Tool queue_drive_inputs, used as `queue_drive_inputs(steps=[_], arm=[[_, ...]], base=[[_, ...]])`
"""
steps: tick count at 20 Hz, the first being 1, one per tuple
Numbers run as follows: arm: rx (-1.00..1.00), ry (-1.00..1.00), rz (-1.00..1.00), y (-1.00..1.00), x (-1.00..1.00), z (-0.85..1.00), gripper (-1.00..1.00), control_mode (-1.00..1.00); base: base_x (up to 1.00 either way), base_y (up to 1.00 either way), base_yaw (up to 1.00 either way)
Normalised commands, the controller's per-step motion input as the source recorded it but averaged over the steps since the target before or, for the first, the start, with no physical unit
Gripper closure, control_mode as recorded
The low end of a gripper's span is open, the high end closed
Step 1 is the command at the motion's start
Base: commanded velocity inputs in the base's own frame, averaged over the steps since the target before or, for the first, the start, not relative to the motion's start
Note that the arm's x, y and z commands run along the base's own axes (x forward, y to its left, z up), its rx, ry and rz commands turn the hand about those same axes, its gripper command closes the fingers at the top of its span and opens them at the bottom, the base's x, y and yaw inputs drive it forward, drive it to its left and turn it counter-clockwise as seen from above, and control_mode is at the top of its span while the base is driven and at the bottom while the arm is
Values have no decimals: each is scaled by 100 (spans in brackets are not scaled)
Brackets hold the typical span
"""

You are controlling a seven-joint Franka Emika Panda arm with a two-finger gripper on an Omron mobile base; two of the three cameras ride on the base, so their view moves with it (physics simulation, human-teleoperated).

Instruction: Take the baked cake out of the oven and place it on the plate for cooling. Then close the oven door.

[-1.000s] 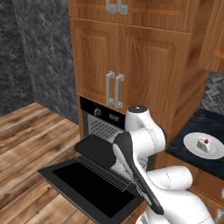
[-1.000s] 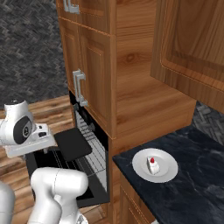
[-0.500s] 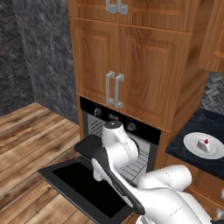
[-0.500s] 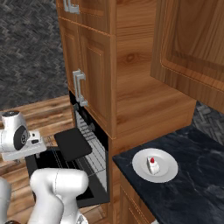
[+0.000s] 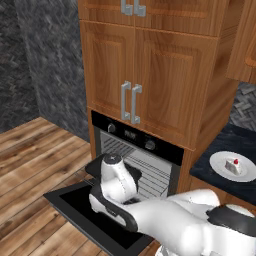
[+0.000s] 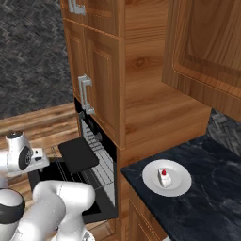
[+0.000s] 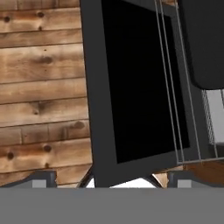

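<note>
arm swung lower-left over oven door (image 5: 80,210) since earlier, door lies open beneath gripper (image 7: 109,181) | plate (image 6: 151,180) with baked cake (image 6: 164,178) on dark counter (image 6: 212,197), well right | gripper empty, fingers apart | wood floor (image 7: 39,87)

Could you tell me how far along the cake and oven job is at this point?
The first part looks done: the baked cake sits on the plate on the counter. In hand is the closing: the arm is low over the oven door, which lies fully open. Left: swing that door up against the oven.
</note>
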Motion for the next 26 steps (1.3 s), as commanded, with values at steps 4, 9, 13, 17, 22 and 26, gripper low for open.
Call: queue_drive_inputs(steps=[4,9,13,17,22,26], arm=[[-2,0,0,35,67,-62,-100,-100],[-1,2,0,27,57,-54,-100,-100],[-1,6,-2,15,49,-43,-100,-100],[0,10,-3,13,52,-38,-100,-100],[-2,8,-3,16,45,-30,-100,-100],[-4,6,-3,19,31,-19,-100,-100]], base=[[0,0,0],[0,0,0],[0,0,0],[0,0,0],[0,0,0],[0,0,0]])
